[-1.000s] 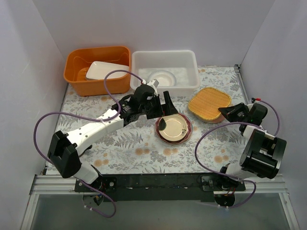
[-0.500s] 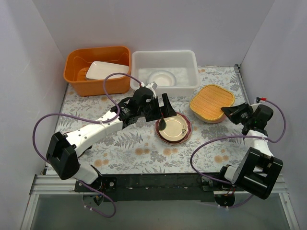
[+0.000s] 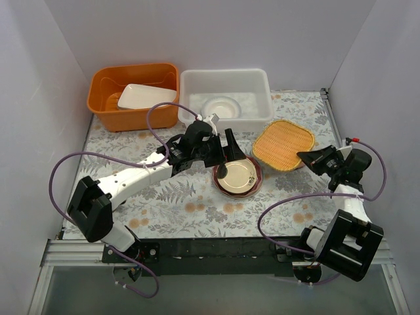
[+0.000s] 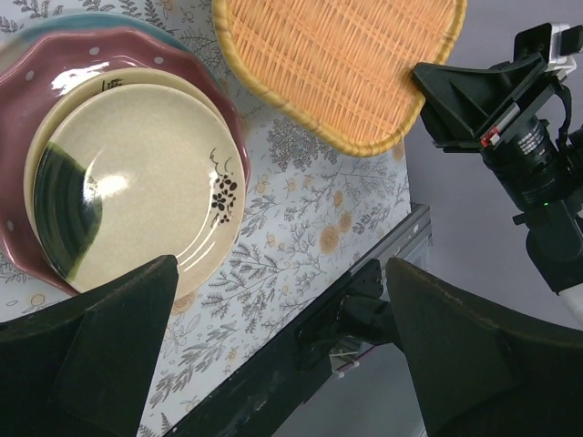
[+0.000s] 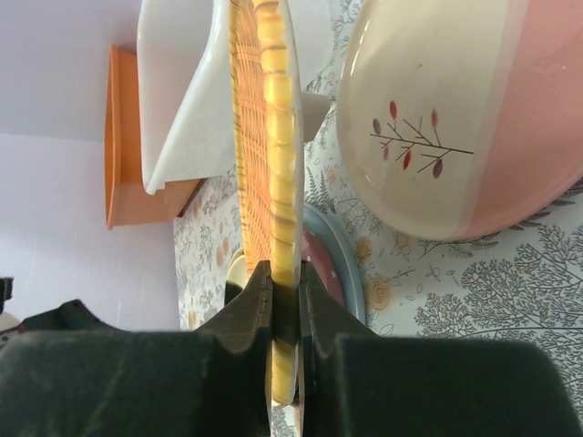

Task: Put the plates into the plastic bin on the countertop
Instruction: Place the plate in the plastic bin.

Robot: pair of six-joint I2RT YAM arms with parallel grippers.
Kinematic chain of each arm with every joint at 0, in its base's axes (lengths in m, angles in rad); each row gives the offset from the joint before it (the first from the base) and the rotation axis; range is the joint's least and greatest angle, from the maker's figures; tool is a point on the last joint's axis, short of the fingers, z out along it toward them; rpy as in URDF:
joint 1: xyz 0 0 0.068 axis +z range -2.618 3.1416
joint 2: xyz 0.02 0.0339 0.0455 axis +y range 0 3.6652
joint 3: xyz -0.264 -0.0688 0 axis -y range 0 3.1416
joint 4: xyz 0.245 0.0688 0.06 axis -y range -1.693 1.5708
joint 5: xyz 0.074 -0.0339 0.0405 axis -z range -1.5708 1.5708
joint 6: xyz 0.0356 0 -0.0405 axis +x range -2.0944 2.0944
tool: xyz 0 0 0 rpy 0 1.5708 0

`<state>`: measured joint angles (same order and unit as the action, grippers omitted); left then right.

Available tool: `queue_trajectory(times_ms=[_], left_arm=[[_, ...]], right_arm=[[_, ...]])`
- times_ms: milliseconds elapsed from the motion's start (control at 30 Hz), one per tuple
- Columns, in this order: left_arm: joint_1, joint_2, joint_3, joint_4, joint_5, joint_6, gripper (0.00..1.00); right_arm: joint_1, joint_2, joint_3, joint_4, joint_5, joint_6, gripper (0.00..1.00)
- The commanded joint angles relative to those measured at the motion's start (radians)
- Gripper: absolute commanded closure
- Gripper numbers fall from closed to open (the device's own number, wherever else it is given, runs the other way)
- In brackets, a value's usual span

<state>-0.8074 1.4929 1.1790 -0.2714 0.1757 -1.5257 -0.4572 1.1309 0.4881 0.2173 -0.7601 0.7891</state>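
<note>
Near bin (image 3: 223, 72), R hand (image 3: 306, 156) — pinching orange plate (image 3: 283, 142) (tilted)

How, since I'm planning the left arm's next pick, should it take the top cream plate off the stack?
By its rim, probably on the edge nearest the open left gripper, coming down from above. The cream plate lies flat, nested in the pink dotted plate, so only its thin lip offers a pinch.

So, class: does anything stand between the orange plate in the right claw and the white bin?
Nothing visible does. The right claw grips the orange plate by its rim, and only bare countertop lies between it and the bin. The left claw hangs open over the plate stack, off to the side of that path.
</note>
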Motion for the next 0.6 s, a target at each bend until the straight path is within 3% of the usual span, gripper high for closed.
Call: queue_trajectory(times_ms=[0,567], left_arm=[[-0.004,0.015,0.008,0.044,0.025,-0.004,0.02],[-0.004,0.012,-0.015,0.064,-0.030,-0.008,0.02]], right_arm=[[-0.003,-0.054,0.009,0.140,-0.117,0.045,0.99],[0.049,-0.174,-0.089,0.344,-0.212,0.243,0.99]])
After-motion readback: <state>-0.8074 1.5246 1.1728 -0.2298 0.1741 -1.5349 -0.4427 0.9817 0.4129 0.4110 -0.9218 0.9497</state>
